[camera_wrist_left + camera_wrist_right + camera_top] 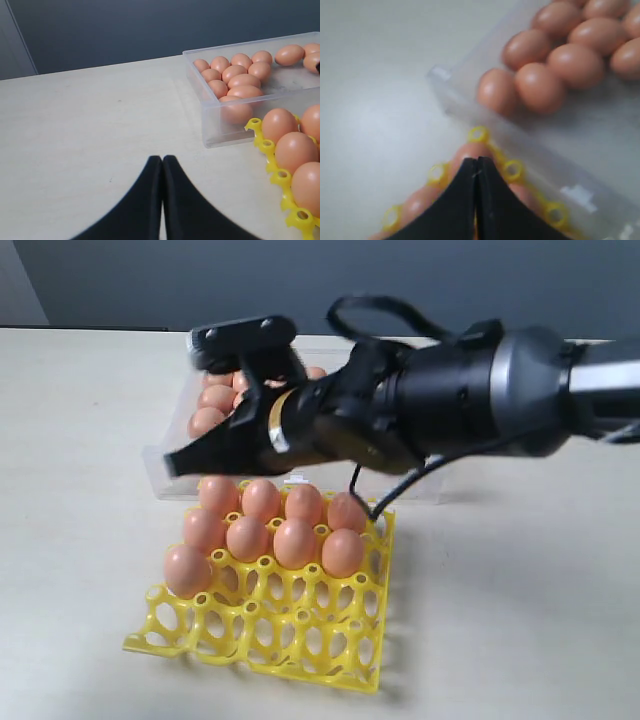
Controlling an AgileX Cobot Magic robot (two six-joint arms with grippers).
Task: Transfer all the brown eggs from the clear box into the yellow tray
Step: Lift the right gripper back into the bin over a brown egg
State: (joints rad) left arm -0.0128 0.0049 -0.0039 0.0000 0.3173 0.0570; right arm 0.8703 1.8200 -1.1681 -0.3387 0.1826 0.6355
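Several brown eggs (294,540) fill the back rows of the yellow tray (270,640), whose front cups stand bare. More brown eggs (215,398) lie in the clear box (162,476) right behind the tray. My right gripper (180,462) reaches across from the right and hovers shut and empty over the tray's back left corner, by the box's front wall. In the right wrist view its tips (476,161) sit above a tray egg (470,149), with box eggs (540,87) beyond. My left gripper (162,159) is shut and empty over bare table, left of the box (215,135) and tray (265,145).
The right arm's black body (470,390) and its cable (370,310) hang over the box's right half and hide it. A light table (520,620) spreads around the tray and box. A dark wall (150,280) runs behind the table.
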